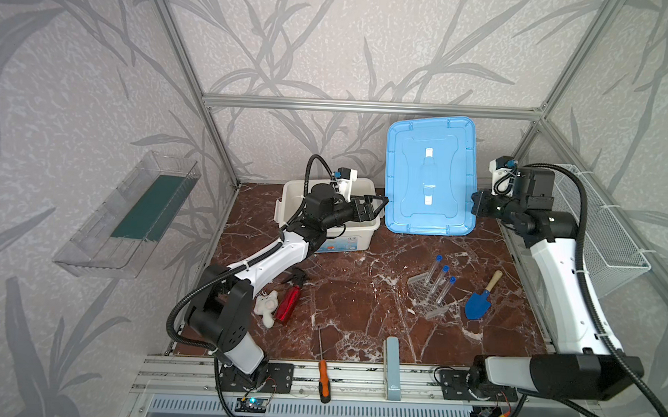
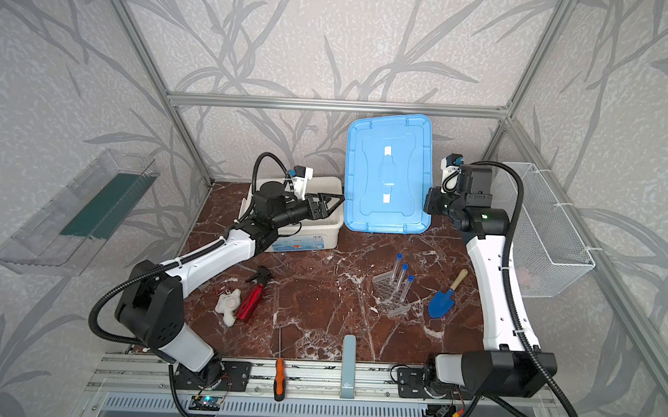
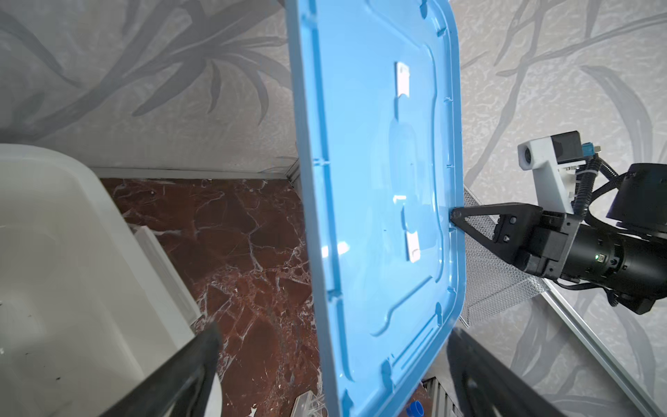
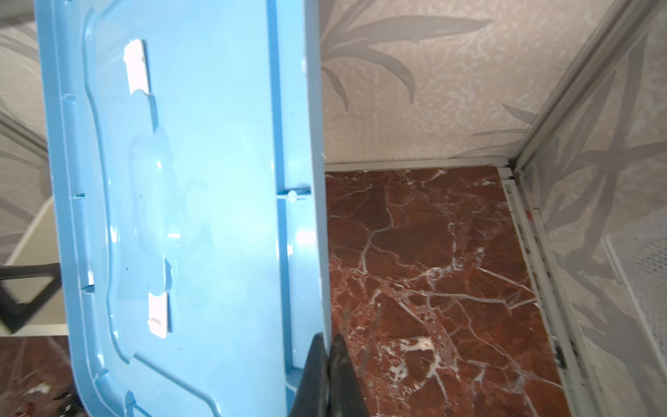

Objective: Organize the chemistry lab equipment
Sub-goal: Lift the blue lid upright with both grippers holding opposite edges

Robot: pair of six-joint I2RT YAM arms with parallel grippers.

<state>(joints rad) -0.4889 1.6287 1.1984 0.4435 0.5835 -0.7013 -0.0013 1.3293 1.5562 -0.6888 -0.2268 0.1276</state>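
The right fingers [image 4: 317, 372] are clamped on the rim of the blue lid [image 1: 430, 175], which is held upright in the air beside the white bin [image 1: 358, 235]. The left fingers [image 3: 187, 375] gape wide over the bin, holding nothing. Three tubes [image 1: 441, 284] lean in the rack [image 1: 421, 294] on the worktop [image 1: 359, 295], in front of the lid.

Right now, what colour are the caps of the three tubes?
Blue caps; clearest in a top view.

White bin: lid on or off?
Off. The blue lid is held upright in the air beside the white bin, its edge pinched by the right gripper; the bin's top is uncovered.
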